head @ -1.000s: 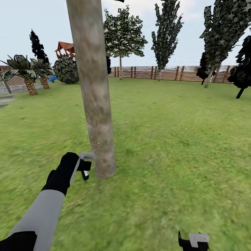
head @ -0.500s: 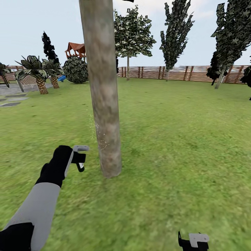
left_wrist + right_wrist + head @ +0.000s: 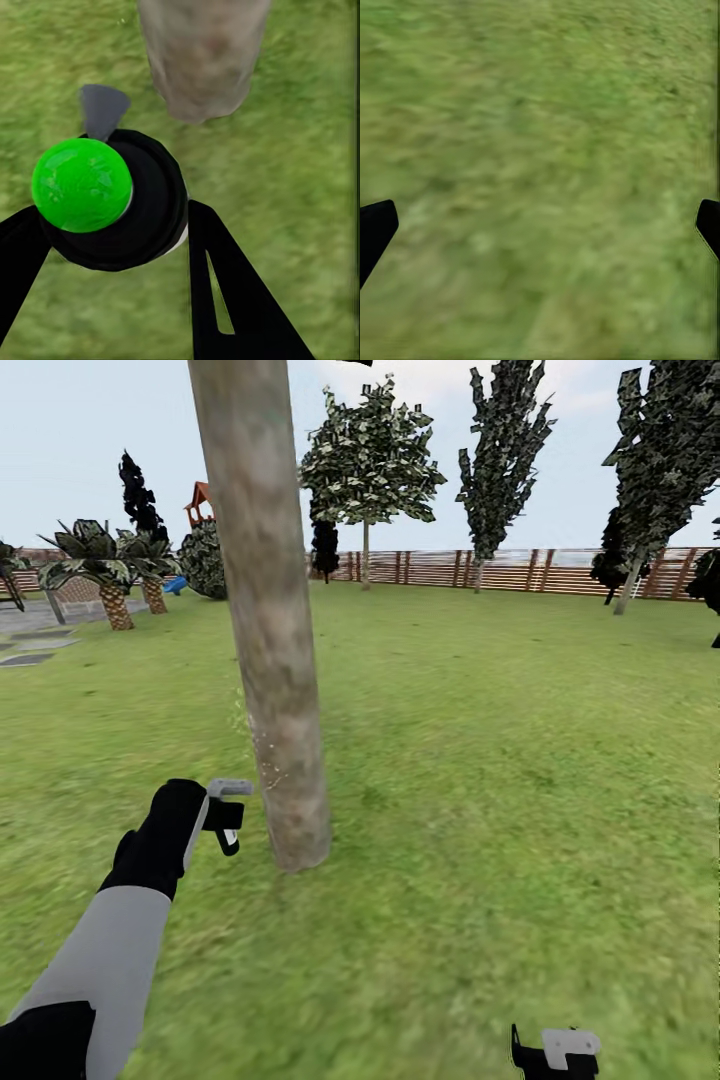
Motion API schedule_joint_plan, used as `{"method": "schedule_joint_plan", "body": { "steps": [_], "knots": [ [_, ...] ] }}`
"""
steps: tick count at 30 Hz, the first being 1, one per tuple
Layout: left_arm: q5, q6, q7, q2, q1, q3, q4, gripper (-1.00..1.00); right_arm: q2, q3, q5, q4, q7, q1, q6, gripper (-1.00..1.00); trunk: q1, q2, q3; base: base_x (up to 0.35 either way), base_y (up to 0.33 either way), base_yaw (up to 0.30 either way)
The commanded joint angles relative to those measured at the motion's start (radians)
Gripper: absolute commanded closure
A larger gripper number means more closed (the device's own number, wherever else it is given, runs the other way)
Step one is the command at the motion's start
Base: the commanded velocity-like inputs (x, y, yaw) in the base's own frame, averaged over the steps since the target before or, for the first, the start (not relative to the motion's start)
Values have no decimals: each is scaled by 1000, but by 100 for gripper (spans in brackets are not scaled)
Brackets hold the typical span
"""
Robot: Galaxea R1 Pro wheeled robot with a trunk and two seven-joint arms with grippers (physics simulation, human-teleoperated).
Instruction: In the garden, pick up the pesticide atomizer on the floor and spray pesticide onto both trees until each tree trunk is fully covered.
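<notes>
A thick grey-tan tree trunk (image 3: 270, 660) rises just ahead of me; its base also shows in the left wrist view (image 3: 202, 60). My left gripper (image 3: 228, 818) hovers low beside the trunk's left side, shut on the pesticide atomizer (image 3: 112, 199). From this angle the atomizer is a round black body with a green cap and a grey nozzle pointing at the trunk. Tiny white pesticide specks (image 3: 262, 755) dot the trunk's left edge. A second leafy tree (image 3: 368, 455) stands far back by the fence. My right gripper (image 3: 555, 1052) hangs open over the grass (image 3: 540, 225), holding nothing.
Grass lawn (image 3: 500, 760) spreads all round. A brown slat fence (image 3: 520, 568) closes the back. Palms (image 3: 100, 575), a round bush (image 3: 205, 560) and grey paving stones (image 3: 25, 658) lie at the far left. Dark narrow trees (image 3: 500, 450) stand at the back right.
The whole view has shifted sideways as the camera moved. My left gripper with the atomizer sits a little higher and slightly farther from the trunk. The right gripper has stayed put.
</notes>
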Motion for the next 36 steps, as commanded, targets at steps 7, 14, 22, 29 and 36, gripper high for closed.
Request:
{"method": "schedule_joint_plan", "body": {
  "steps": [7,14,22,29,36],
  "knots": [
    [-15,2,-5,0,2,1,-1,100,0,-5,11,2,-6,-1,-2,-100,0,0,-1,226,-186,0],
    [-17,1,-4,3,4,1,-1,100,0,-4,11,3,-6,-1,-2,-100,0,0,-1,35,-17,0],
    [-18,1,-2,8,4,2,-1,100,-1,-5,12,42,-3,-1,-2,-100,0,0,-1,6,0,0],
    [-18,1,0,9,5,2,-1,100,-2,-5,12,43,-4,-1,-3,-100,0,0,-1,226,0,0],
    [-9,-3,-16,19,16,9,-13,100,2,-3,14,43,-1,-3,-2,-100,0,0,-1,7,0,0]
  ]
}}
